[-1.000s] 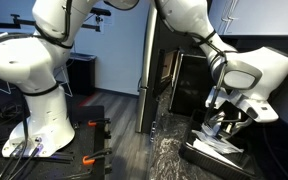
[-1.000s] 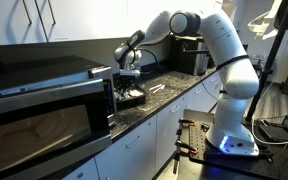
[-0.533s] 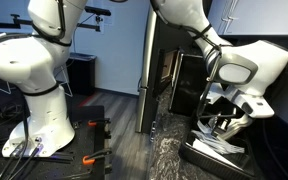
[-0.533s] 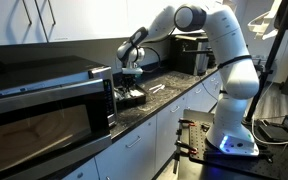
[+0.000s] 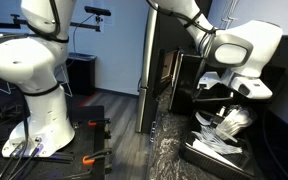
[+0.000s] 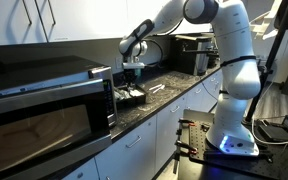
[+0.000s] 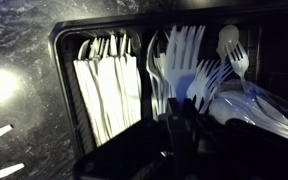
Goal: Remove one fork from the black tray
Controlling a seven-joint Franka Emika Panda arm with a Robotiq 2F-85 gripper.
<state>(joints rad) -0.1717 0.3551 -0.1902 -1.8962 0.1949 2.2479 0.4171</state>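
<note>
Gripper [image 7: 179, 135], pinched closed, hangs over white forks [image 7: 184, 60] in the black tray [image 7: 56, 70].

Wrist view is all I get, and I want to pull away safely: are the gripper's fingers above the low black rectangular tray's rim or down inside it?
Observer: Above it. In an exterior view the gripper hangs over the low black rectangular tray, clear of its rim.
Operator: Anything hanging from the fingers?
Observer: Yes, white plastic forks show just under them, above the tray; one or several, I cannot tell.
Operator: What stands nearby?
Observer: A large grey microwave oven sits close beside the tray on the dark speckled countertop.
</note>
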